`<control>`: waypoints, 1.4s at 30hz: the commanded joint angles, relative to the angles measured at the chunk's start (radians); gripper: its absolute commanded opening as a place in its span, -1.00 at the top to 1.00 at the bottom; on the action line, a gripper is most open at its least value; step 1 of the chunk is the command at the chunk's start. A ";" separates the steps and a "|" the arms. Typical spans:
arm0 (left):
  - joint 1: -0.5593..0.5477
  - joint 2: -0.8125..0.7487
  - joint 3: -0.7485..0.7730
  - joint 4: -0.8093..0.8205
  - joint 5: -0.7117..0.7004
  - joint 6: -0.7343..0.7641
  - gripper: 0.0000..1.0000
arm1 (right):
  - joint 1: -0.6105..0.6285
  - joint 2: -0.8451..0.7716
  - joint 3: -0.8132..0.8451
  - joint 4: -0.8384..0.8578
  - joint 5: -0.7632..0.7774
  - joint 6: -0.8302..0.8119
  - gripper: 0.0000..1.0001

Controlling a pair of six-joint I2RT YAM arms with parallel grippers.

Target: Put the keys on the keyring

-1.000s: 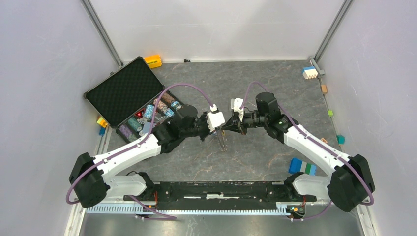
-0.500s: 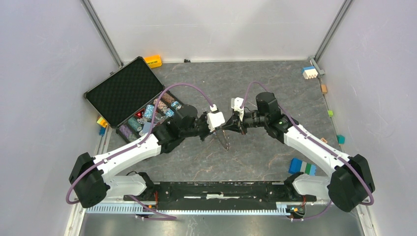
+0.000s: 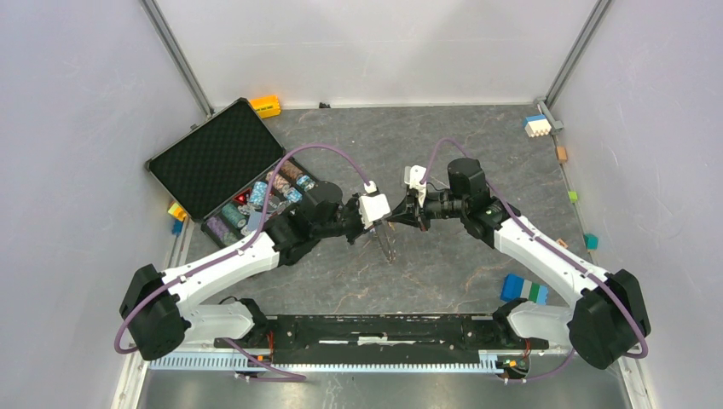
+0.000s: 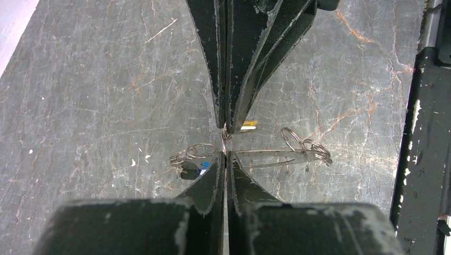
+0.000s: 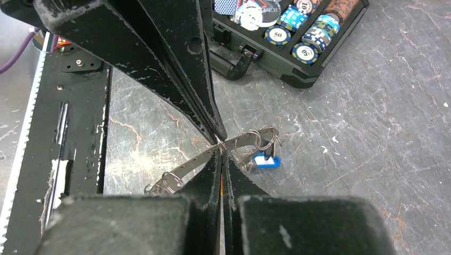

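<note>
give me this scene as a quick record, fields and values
left tool: shut on keyring, tip to tip with right tool
right tool: shut on keyring
keyring: metal strip, rings at both ends
blue key: under one end ring
chip case: open, far left

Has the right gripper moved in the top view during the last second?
Yes, slightly: the right gripper, shut on the keyring, has shifted toward the far wall, away from the black base rail.
</note>
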 commanded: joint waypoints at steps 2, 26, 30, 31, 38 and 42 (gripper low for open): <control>-0.007 -0.010 0.018 0.050 0.044 0.027 0.96 | -0.003 -0.008 0.000 0.046 -0.011 0.017 1.00; 0.011 -0.068 -0.053 0.140 0.151 0.048 0.95 | -0.026 0.017 -0.021 0.056 -0.034 0.031 1.00; 0.020 -0.070 -0.059 0.155 0.165 0.044 0.96 | -0.026 0.023 -0.032 0.059 -0.077 0.028 1.00; 0.022 -0.073 -0.063 0.160 0.175 0.044 0.96 | -0.027 0.024 -0.036 0.060 -0.086 0.026 0.96; 0.055 -0.097 -0.085 0.190 0.243 0.029 0.96 | -0.027 0.013 -0.050 0.059 -0.111 0.002 0.74; 0.065 -0.103 -0.088 0.190 0.281 0.025 0.96 | -0.026 0.001 -0.049 0.053 -0.120 -0.007 0.70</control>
